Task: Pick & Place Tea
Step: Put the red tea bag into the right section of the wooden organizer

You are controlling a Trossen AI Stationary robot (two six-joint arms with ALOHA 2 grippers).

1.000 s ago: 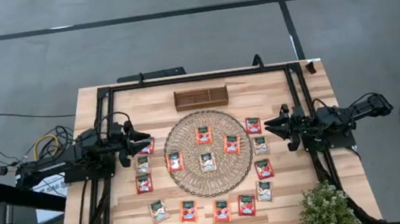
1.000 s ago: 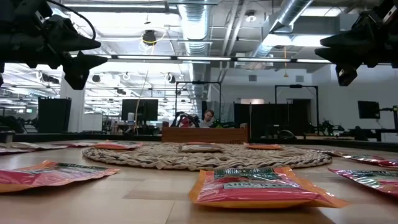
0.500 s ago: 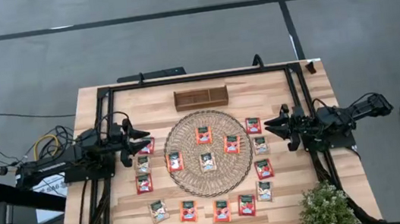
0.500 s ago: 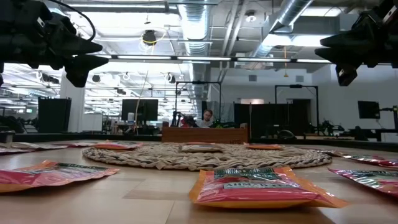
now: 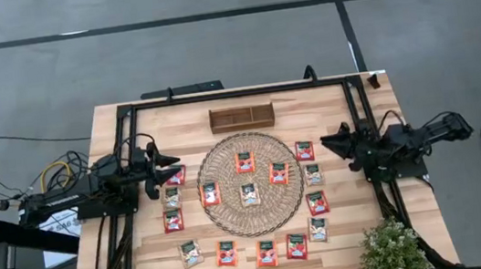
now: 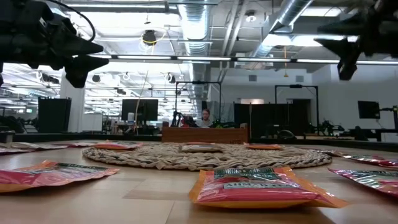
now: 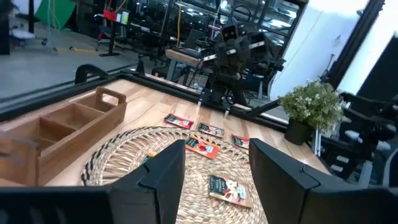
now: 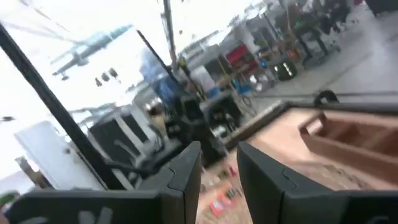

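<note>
Several small square tea sachets, most red-orange and a few pale grey-green, lie flat on the wooden table. Some lie on the round woven mat (image 5: 232, 216), such as the middle one (image 5: 249, 193); others ring it, such as one at the left (image 5: 173, 220) and one near the front (image 6: 261, 185). My left gripper (image 5: 173, 168) (image 7: 217, 180) hovers open above the table just left of the mat, pointing level toward the right. My right gripper (image 5: 326, 142) (image 8: 217, 171) hovers open above the table to the right of the mat, pointing left and tipped slightly up. Nothing sits between either pair of fingers.
A brown wooden compartment tray (image 5: 241, 117) stands beyond the mat at the far side. A potted plant (image 5: 393, 249) sits at the near right corner. A black frame (image 5: 235, 93) runs along the table's far, left and right edges.
My right gripper has risen a little, tipped its fingers upward and rolled about its own axis. My left gripper has stayed in place. The sachets have not moved.
</note>
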